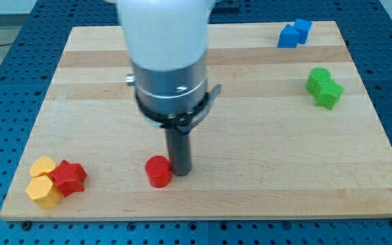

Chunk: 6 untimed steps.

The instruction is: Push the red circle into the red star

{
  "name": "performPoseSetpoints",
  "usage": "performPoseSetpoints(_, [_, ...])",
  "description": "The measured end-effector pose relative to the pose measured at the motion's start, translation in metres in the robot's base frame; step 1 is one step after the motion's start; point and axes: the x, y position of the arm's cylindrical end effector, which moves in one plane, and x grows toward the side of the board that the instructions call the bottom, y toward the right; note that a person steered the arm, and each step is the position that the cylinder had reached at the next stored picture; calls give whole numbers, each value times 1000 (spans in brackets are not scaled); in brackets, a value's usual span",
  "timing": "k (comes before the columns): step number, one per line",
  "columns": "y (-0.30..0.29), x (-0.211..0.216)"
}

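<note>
A wooden board [250,184] seen from above. My tip [180,173], a plain rod with no hand to open or close, touches the red circle [158,171] at its 3 o'clock side. The red star [69,177] lies well apart at the circle's 9 o'clock, touching yellow blocks [43,182]. Blue blocks [295,33] and green blocks [324,87] sit toward 2 o'clock.

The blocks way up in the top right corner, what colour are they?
Blue. The blue blocks show clearly in the camera view, at the board's top right.
</note>
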Motion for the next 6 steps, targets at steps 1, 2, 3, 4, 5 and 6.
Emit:
performPoseSetpoints(1, [-29, 8])
performPoseSetpoints(2, [-55, 15])
performPoseSetpoints(3, [-56, 17])
performPoseSetpoints(4, [-62, 21])
performPoseSetpoints(5, [-72, 29])
performPoseSetpoints(6, [-80, 34])
